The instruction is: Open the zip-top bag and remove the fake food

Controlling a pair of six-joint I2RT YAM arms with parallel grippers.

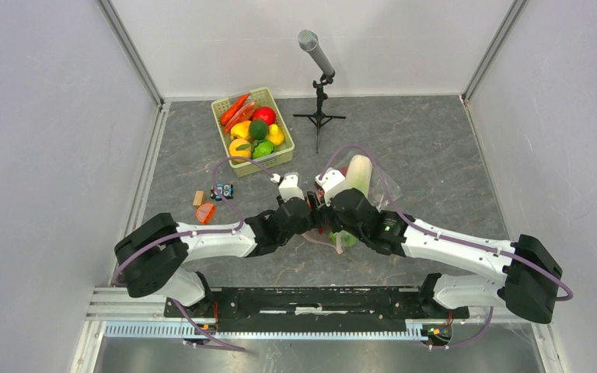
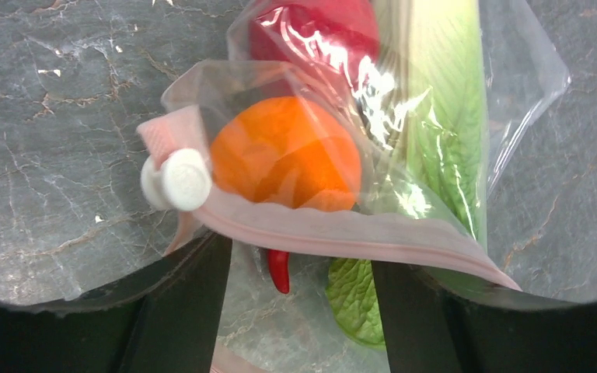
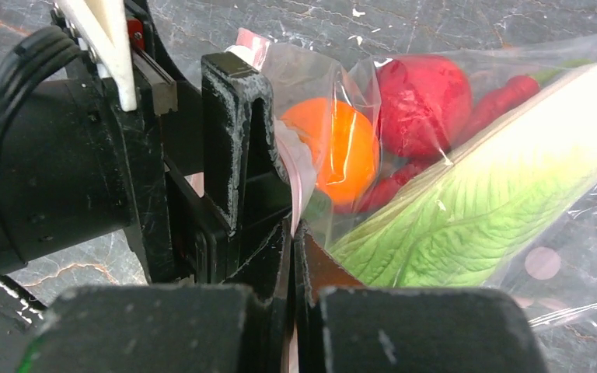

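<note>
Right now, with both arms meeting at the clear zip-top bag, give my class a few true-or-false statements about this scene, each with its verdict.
1. The round orange toy fruit lies inside the clear crinkly plastic zip-top bag. True.
2. The right gripper stands wide open. False: it is shut, pinching the bag at its pale pink zip strip.
3. The long white-and-green toy cabbage lies in the green lattice basket. False: it is inside the bag, beside the orange.
4. The left gripper is open, its fingers apart. True.
</note>
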